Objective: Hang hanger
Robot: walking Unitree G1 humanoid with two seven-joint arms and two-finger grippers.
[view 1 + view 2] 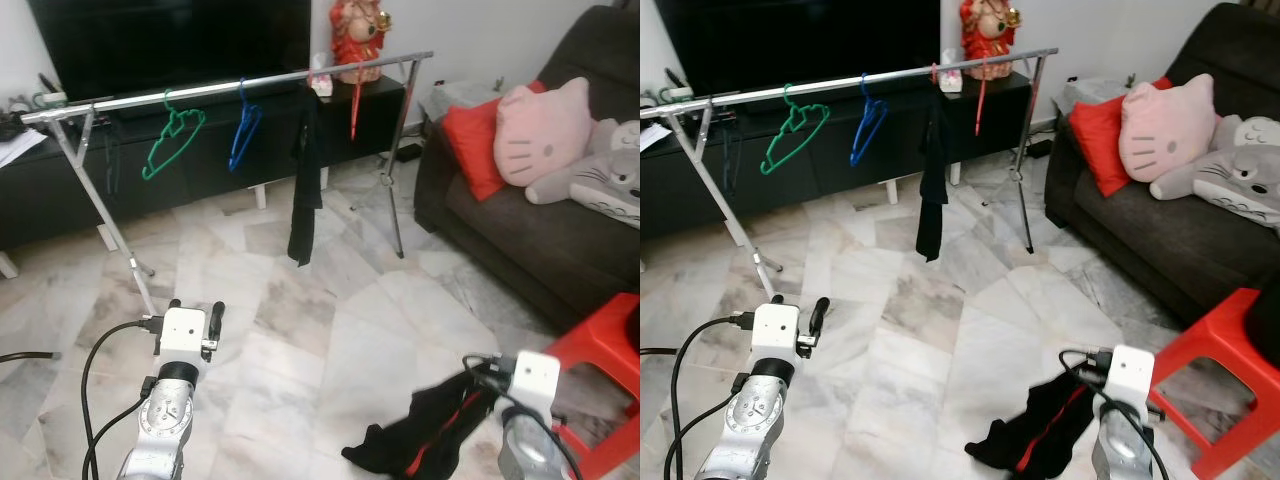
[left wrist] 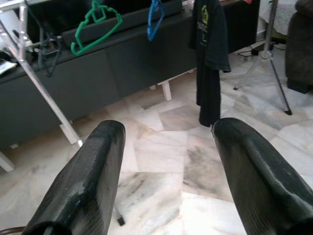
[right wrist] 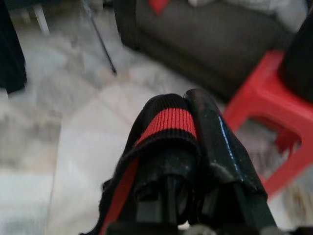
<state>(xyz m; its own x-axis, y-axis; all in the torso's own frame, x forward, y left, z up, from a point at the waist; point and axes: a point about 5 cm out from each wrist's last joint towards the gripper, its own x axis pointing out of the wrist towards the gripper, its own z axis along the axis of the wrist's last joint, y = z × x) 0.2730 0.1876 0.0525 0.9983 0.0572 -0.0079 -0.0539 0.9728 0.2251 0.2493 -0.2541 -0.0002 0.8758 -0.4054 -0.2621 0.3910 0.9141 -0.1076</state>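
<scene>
From my station I see the right gripper [image 3: 188, 105] low at the near right, its jaws clamped on a black garment with a red stripe [image 1: 1040, 425], which drapes down from the jaws and pools on the marble floor [image 1: 330, 330]. The left gripper [image 2: 168, 147] is held out at the near left above the floor, its jaws apart with nothing between them. Across the far side of the room runs a silver clothes rail [image 1: 230, 85] on crossed legs. A green hanger [image 1: 172, 140] hangs on it toward the left, a blue hanger [image 1: 244, 130] just right of that, then a black shirt [image 1: 304, 180] hanging long near the middle, and a red hanger [image 1: 354, 105] further right. A dark hanger [image 1: 110, 155] also hangs at the rail's left end. Behind the rail stand a dark TV cabinet [image 1: 60, 185] and a red figurine [image 1: 355, 35]. At the right is a dark sofa [image 1: 520, 225] with a pink cat cushion [image 1: 540, 130], and near me at the right a red plastic stool [image 1: 605, 370].
</scene>
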